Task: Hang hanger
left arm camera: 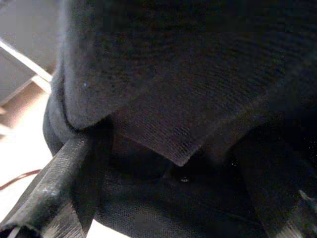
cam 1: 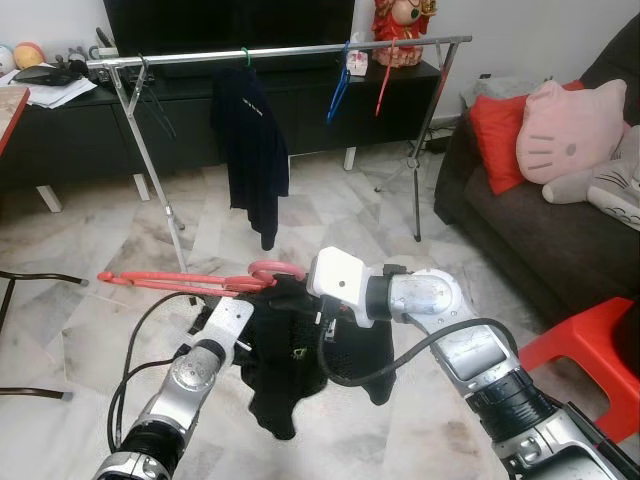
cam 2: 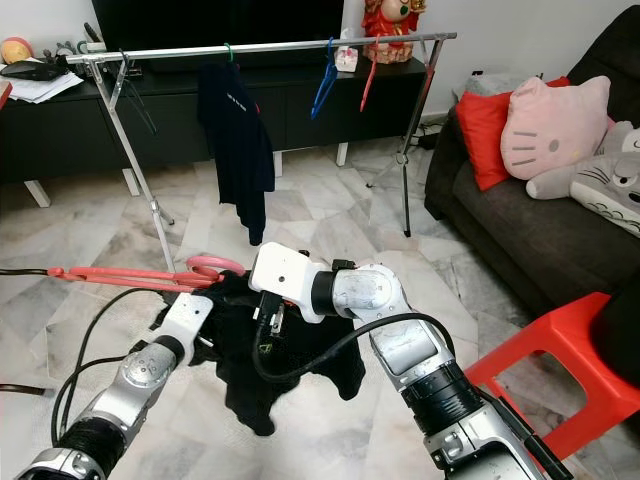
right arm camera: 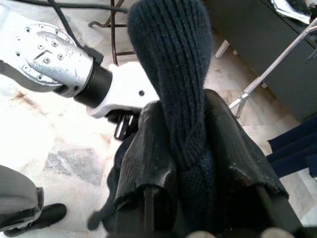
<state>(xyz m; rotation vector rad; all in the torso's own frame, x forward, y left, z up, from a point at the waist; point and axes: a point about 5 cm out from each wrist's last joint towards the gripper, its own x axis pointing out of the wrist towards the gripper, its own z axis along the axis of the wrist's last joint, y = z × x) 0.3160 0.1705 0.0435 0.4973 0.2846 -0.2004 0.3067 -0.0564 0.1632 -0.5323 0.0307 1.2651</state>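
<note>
One pink hanger [cam 1: 185, 281] lies level in front of the robot, its hook beside the white wrist of the right arm and its long bar reaching out to the robot's left. One black garment [cam 1: 290, 355] hangs bunched from it between the two arms, over the marble floor [cam 1: 90, 240].

The right hand [right arm camera: 190, 148] reaches across from the right, its two black fingers [right arm camera: 148, 148] clamped on a twisted roll of the dark knit cloth. The left hand [left arm camera: 163, 163] comes up from below and presses into the garment; the left wrist view is mostly dark fabric with a finger [left arm camera: 54, 183] at each lower side, so I cannot tell whether that hand grips anything.

Beyond them stands one metal clothes rail [cam 1: 290, 50]. On it hang one dark shirt [cam 1: 250, 150] on a green hanger, one bare blue hanger [cam 1: 338, 90] and one bare red hanger [cam 1: 384, 85]. To the right are a dark sofa [cam 1: 540, 230] with three cushions and one red plastic stool [cam 1: 590, 345].
</note>
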